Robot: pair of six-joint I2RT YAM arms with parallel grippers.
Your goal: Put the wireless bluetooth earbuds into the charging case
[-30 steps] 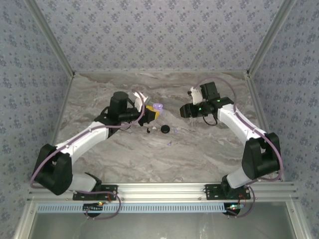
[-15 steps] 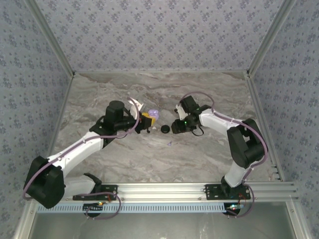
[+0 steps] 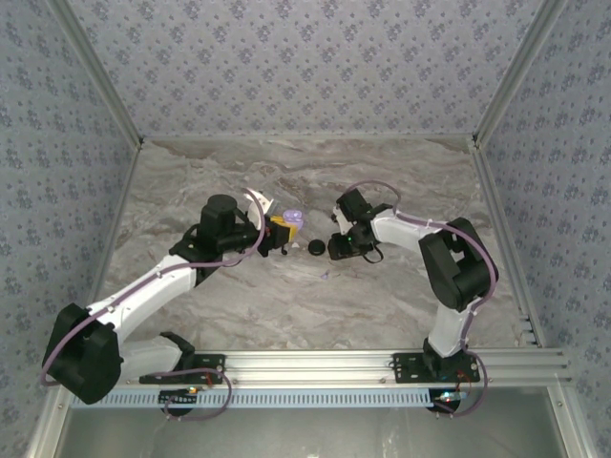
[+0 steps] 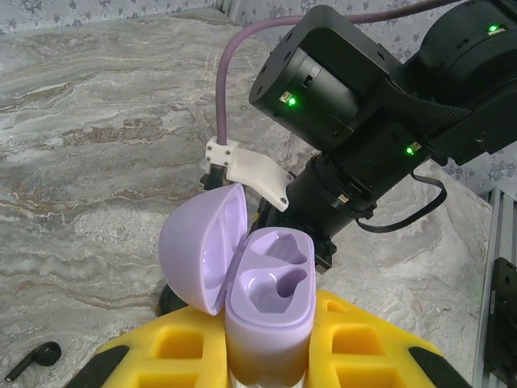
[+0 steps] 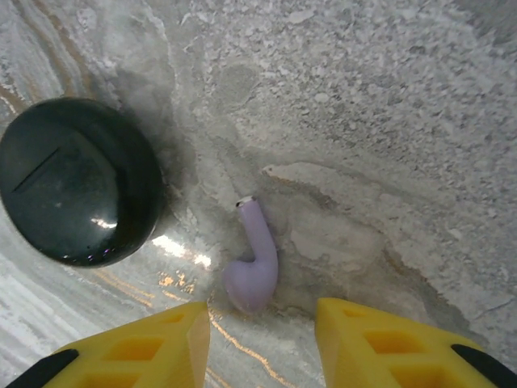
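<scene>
My left gripper [image 4: 266,360] is shut on the lilac charging case [image 4: 271,291] and holds it upright, also seen from above [image 3: 294,218]. The case's lid is swung open to the left and both wells are empty. A lilac earbud [image 5: 257,263] lies on the marble table, stem pointing away. It sits just ahead of the gap of my open right gripper [image 5: 260,314], whose yellow fingertips [image 5: 174,331] do not touch it. A small black earbud [image 4: 36,358] lies on the table at the lower left of the left wrist view.
A round black disc [image 5: 77,182] rests just left of the lilac earbud, also visible from above [image 3: 316,247] between the two grippers [image 3: 337,250]. A tiny lilac speck [image 3: 325,275] lies nearer the front. Patterned walls close the table [image 3: 239,296] on three sides.
My right arm has swung left and down to the table beside the black disc, its jaws narrowing. My left arm has shifted slightly with the case still held.
</scene>
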